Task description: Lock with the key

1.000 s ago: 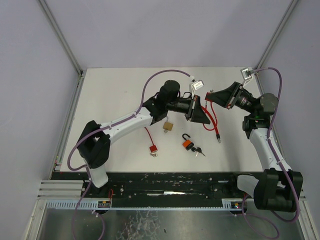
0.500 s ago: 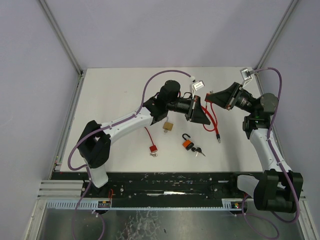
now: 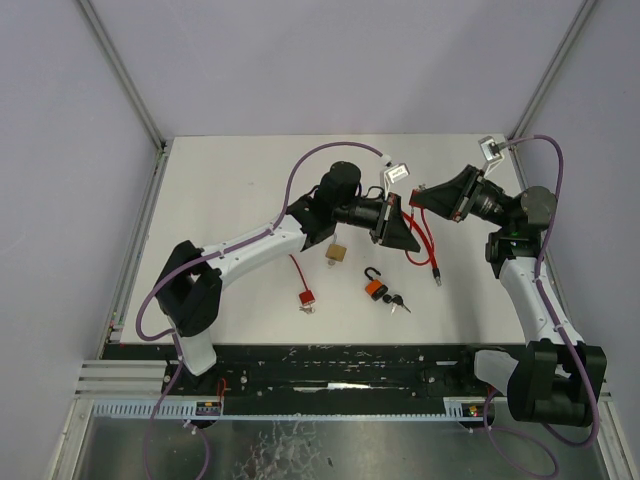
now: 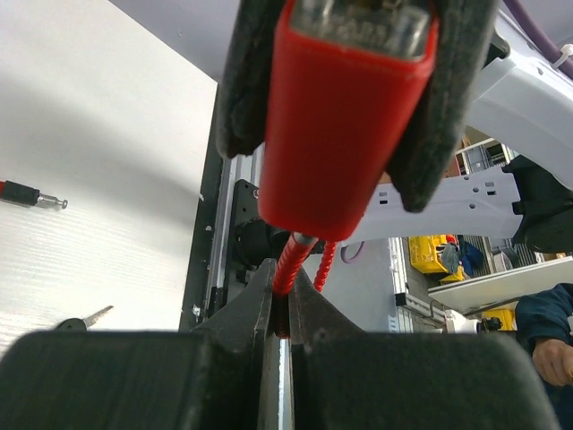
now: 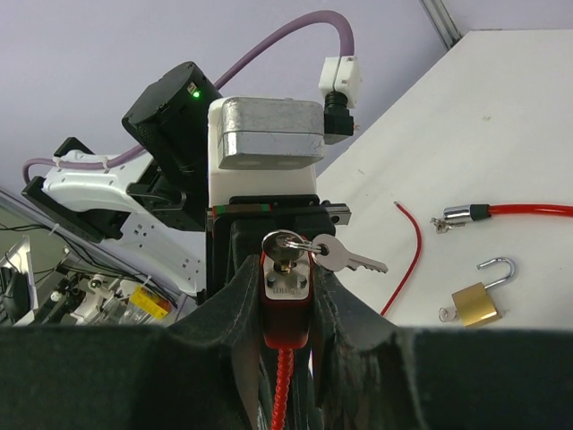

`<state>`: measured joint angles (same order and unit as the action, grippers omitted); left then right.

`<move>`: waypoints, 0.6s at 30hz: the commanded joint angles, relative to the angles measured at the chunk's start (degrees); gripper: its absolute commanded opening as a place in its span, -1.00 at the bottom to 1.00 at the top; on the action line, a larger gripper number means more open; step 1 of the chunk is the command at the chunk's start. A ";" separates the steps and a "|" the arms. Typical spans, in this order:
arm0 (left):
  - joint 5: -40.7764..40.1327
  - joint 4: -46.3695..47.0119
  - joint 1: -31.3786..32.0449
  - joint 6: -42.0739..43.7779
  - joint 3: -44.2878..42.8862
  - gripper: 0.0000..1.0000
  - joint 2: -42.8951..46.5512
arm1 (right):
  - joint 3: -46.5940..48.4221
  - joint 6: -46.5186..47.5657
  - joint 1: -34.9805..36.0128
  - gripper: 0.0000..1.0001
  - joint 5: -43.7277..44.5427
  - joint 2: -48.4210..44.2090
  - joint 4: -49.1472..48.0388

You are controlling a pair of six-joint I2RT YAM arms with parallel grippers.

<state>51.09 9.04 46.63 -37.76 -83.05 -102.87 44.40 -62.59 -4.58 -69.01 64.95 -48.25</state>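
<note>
Left gripper [image 4: 281, 296]: closed tight on the coiled red cable [image 4: 288, 260], just below where it meets the lock.
Right gripper [image 5: 286, 287]: clamped across the red cable lock [image 4: 345, 134], a pad on each flat side. It holds the lock in the air between the two arms, above the counter [image 3: 230, 190].
Key [image 5: 286, 244]: seated in the cylinder at the far end of the lock body. A spare key [image 5: 347, 257] hangs from the same ring beside it, and neither gripper touches either one.
Cable end [image 3: 437, 277]: the metal tip is right at the lock body, held there by the left gripper. The cable loops down and back up to the lock.
Change: next to nothing over the last second. Both grips are unchanged and both arms keep their pose, apart from a faint drift of the right wrist.
Meaning: this looks like a steadying pause. With both grippers occupied, nothing can turn the key. One of them, probably the left, would have to let go of the cable and take the key head. The held cable end probably has to go into the body first.
Risk: the key head is small, and the dangling spare could get in the way.
Elsewhere on the counter: a brass padlock [image 3: 337, 252] with its shackle open, an orange padlock [image 3: 373, 288] and a thin red cable with a red end.
</note>
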 commanded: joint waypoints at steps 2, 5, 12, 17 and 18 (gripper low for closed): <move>0.40 3.22 0.36 0.45 -0.40 -1.00 2.14 | 1.83 1.58 1.06 -1.00 -3.76 -1.40 -0.44; 0.33 2.92 0.31 0.82 -0.41 -1.00 2.29 | 1.83 1.90 1.06 -1.00 -4.06 -1.40 -0.23; -0.47 1.61 0.30 2.59 -0.33 -1.00 3.04 | 1.98 3.45 1.06 -1.00 -4.71 -1.56 1.60; -1.96 -2.40 0.29 6.21 -1.17 -1.00 3.48 | 2.47 5.76 1.02 -1.00 -5.61 -1.58 3.79; -2.56 -3.80 0.37 7.50 -1.46 -1.00 3.65 | 2.55 6.36 1.06 -1.00 -5.94 -1.58 4.18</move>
<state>50.48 6.24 46.61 -34.83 -82.81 -102.39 44.51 -59.42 -4.56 -72.18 64.84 -44.93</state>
